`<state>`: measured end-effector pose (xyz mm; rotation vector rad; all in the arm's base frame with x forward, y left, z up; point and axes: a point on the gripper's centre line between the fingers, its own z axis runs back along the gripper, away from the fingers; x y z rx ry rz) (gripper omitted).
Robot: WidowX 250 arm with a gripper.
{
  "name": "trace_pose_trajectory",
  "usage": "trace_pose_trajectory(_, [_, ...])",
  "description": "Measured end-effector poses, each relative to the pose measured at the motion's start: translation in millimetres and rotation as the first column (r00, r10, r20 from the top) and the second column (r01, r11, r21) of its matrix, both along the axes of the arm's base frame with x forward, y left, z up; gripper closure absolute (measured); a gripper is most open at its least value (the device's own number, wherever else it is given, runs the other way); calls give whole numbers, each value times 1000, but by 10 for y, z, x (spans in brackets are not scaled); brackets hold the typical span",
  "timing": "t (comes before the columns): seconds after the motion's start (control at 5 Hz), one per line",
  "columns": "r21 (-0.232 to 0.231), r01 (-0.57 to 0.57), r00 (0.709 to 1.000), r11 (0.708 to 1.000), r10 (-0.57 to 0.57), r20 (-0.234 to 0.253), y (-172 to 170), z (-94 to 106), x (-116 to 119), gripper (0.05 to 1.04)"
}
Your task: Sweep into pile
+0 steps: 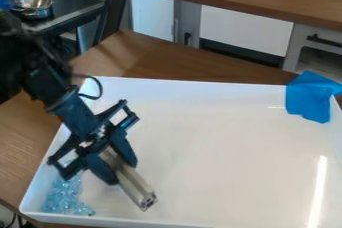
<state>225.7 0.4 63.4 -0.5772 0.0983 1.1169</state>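
Blue beads [65,199] are heaped loosely in the near left corner of the white tray [207,152], close against its walls, with a few strayed along the near edge; by that corner, any sweep is likely to be cramped. If they are pushed straight at the wall, beads may be wedged under the bar [135,184] or flicked over the rim, and if the stroke is begun from the wall side without enough room, the wall itself may be struck. The bar, silvery and metallic, is clamped between the two fingers of the gripper [123,173], its free end pointed toward the near side, to the right of the heap and apart from it. Whether the tray floor is touched by that end cannot be told; if it is carried too high, small beads will probably be passed over, and if it is pressed too hard, the bar may be twisted in the grip, since it is held well back from its tip. Because only a narrow, smooth tool is offered, beads may also be rolled around its end and scattered rather than bunched. Farther back, a loop of cable [99,89] is hung beside the arm [53,84] and could be caught on the tray's rim. At the far right corner, a cloth [307,97] is draped over the rim, where it is unlikely to be disturbed.
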Motion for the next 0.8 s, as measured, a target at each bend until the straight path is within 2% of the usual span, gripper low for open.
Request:
trace_pose_trajectory(0.2, [9,-40,999,999,40,27,39,31,-175,712])
trace_pose_trajectory(0.4, [8,-40,998,999,40,40,66,64,-247,712])
trace_pose_trajectory(0.6, [-13,-67,996,998,68,59,39,172,-70,712])
trace_pose_trajectory(0.8, [-17,-125,992,992,125,27,-28,217,268,712])
